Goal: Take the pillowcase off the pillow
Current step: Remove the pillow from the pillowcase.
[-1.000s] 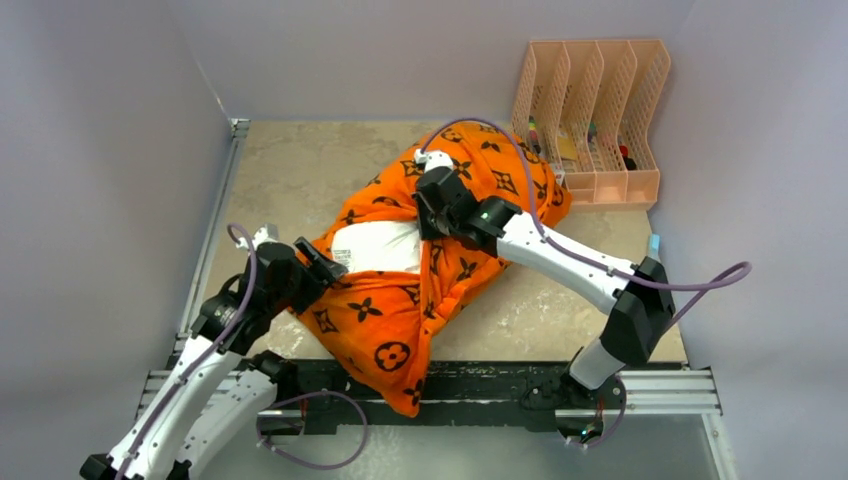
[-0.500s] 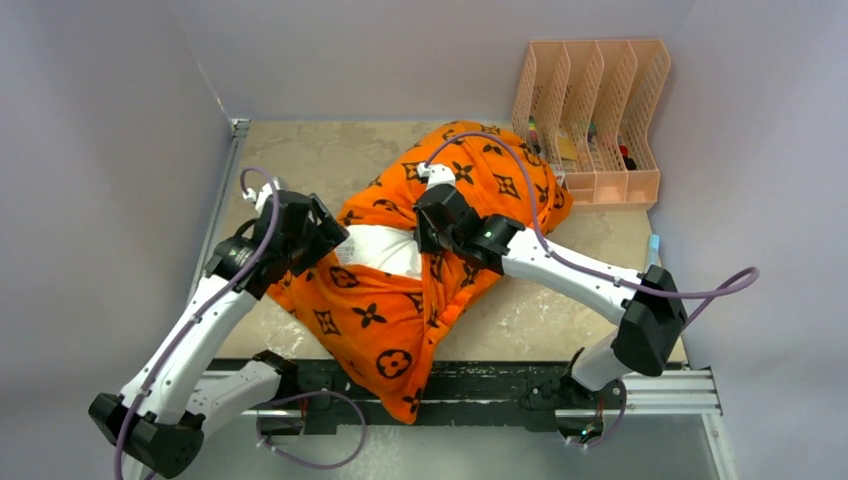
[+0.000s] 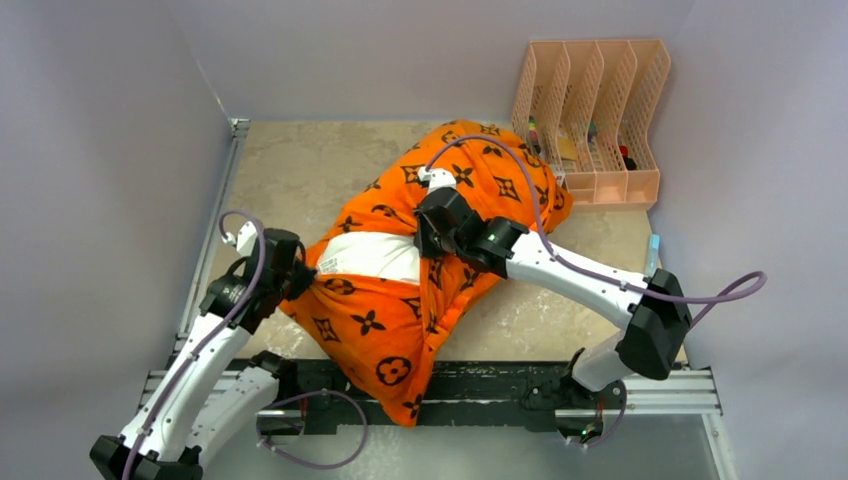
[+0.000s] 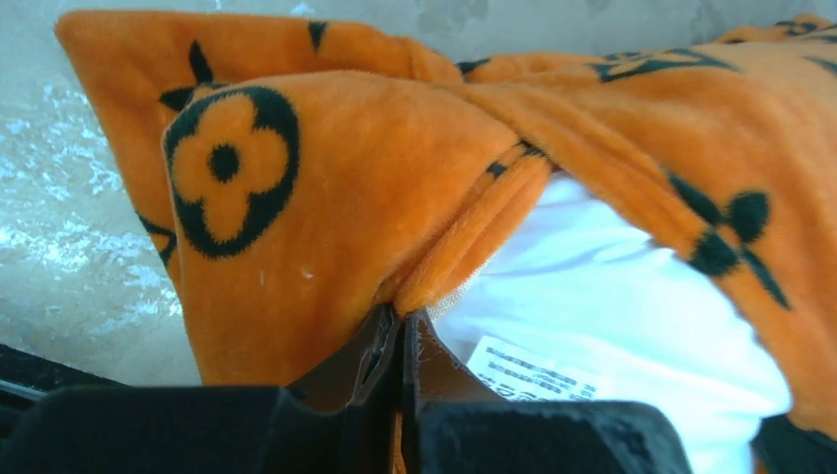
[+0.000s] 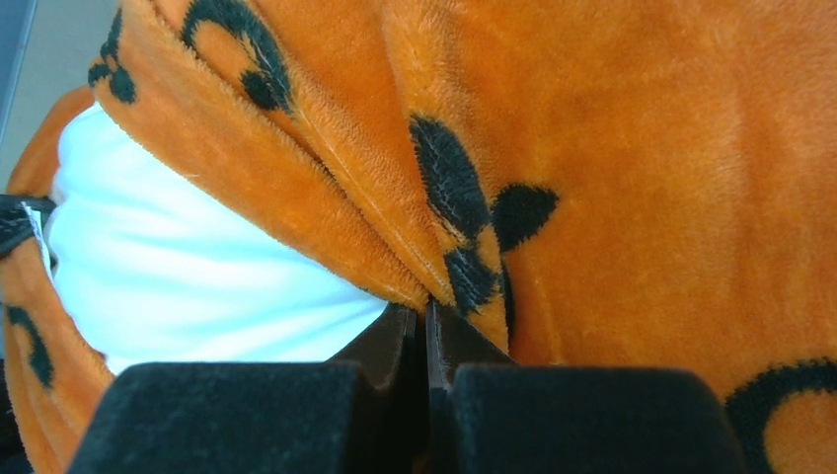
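The orange pillowcase (image 3: 400,320) with black motifs lies bunched across the table middle. The white pillow (image 3: 375,255) bulges out of its opening. My left gripper (image 3: 303,277) is at the opening's left end, shut on the pillowcase hem. In the left wrist view the left gripper (image 4: 403,318) pinches the pillowcase (image 4: 326,197) beside the pillow (image 4: 612,296) and its printed label (image 4: 533,370). My right gripper (image 3: 428,237) is at the opening's right end. Seen from the right wrist, the right gripper (image 5: 427,309) is shut on the pillowcase's (image 5: 612,158) folded hem next to the pillow (image 5: 197,267).
A peach file rack (image 3: 590,110) holding small items stands at the back right, touching the pillowcase's far corner. A small blue object (image 3: 653,245) lies at the table's right edge. Grey walls close in the left, back and right. A metal rail (image 3: 670,390) runs along the front.
My left arm swung up to the opening with its jaws open, then dropped back and closed on the pillowcase's left hem. The right gripper kept its grip and barely moved.
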Robot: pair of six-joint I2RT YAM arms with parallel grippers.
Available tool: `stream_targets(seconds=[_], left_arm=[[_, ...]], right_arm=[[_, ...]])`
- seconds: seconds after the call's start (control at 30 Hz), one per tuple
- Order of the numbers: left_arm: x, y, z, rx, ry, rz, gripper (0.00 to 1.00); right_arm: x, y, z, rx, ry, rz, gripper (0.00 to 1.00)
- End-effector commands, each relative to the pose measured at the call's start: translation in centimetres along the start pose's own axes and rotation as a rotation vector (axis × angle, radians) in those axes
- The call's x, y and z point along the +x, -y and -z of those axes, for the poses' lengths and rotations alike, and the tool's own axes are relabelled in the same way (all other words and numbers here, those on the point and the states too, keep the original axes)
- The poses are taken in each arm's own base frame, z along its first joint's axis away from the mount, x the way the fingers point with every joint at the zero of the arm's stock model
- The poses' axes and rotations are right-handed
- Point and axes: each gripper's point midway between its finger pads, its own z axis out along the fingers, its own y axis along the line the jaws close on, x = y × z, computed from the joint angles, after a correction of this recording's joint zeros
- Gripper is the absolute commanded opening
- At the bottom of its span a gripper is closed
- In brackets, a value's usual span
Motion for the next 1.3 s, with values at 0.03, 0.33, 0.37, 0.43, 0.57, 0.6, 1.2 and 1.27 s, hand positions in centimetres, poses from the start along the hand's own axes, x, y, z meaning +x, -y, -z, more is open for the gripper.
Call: stream_targets(seconds=[0.03, 0.33, 0.37, 0.43, 0.57, 0.6, 1.2, 1.27], left_arm=[[2.5, -6.4, -0.7, -0.205, -0.055, -0.073, 0.00], [3.8, -5.5, -0.7, -0.079, -0.077, 0.002, 0.00], [3.9, -5.2, -0.8, -0.068, -0.081, -0.004, 0.00], [3.6, -4.4, -0.7, -0.039, -0.077, -0.006, 0.00], [3.0, -3.7, -0.4, -0.007, -0.058, -0.005, 0.00], [3.1, -3.8, -0.5, -0.008, -0.060, -0.009, 0.00], [3.5, -3.5, -0.1, 0.021, -0.081, -0.021, 0.00], [3.5, -3.5, -0.1, 0.022, -0.086, -0.024, 0.00]], right_arm=[[3.2, 2.5, 1.3, 0.091, -0.147, 0.070, 0.00], [-4.6, -6.6, 6.4, -0.342, -0.002, 0.179, 0.32], [-5.1, -7.9, 6.9, -0.387, 0.003, 0.191, 0.33], [-5.5, -10.2, 7.5, -0.429, 0.009, 0.233, 0.35], [-3.5, -14.1, 6.7, -0.415, -0.042, 0.311, 0.47], [-3.2, -14.7, 6.5, -0.394, -0.041, 0.318, 0.51], [1.5, -3.8, 0.0, 0.301, 0.016, -0.070, 0.84], [2.2, -2.5, -0.7, 0.374, 0.017, -0.117, 0.86]])
